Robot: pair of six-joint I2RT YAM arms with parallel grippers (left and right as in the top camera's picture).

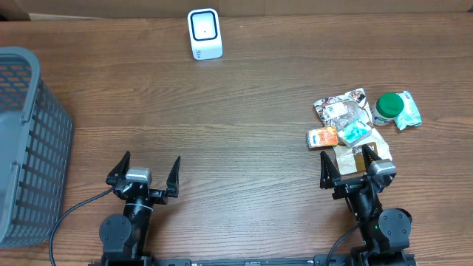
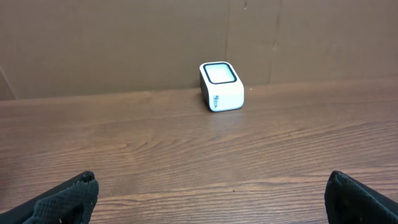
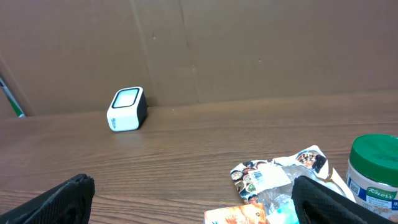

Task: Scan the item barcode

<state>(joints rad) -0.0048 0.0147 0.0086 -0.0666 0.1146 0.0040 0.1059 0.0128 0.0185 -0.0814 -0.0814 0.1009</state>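
Observation:
A white barcode scanner (image 1: 205, 34) stands at the far middle of the table, also seen as the scanner (image 2: 221, 86) in the left wrist view and the scanner (image 3: 127, 109) in the right wrist view. A pile of items lies at the right: a patterned pouch (image 1: 340, 106), an orange packet (image 1: 323, 137), a teal packet (image 1: 354, 131) and a green-lidded jar (image 1: 386, 108). My right gripper (image 1: 355, 158) stands open just in front of the pile, holding nothing. My left gripper (image 1: 144, 171) is open over bare wood at the near left.
A grey mesh basket (image 1: 22, 140) fills the left edge of the table. A brown flat packet (image 1: 353, 154) lies under the right gripper's fingers. A cardboard wall (image 2: 186, 37) runs behind the scanner.

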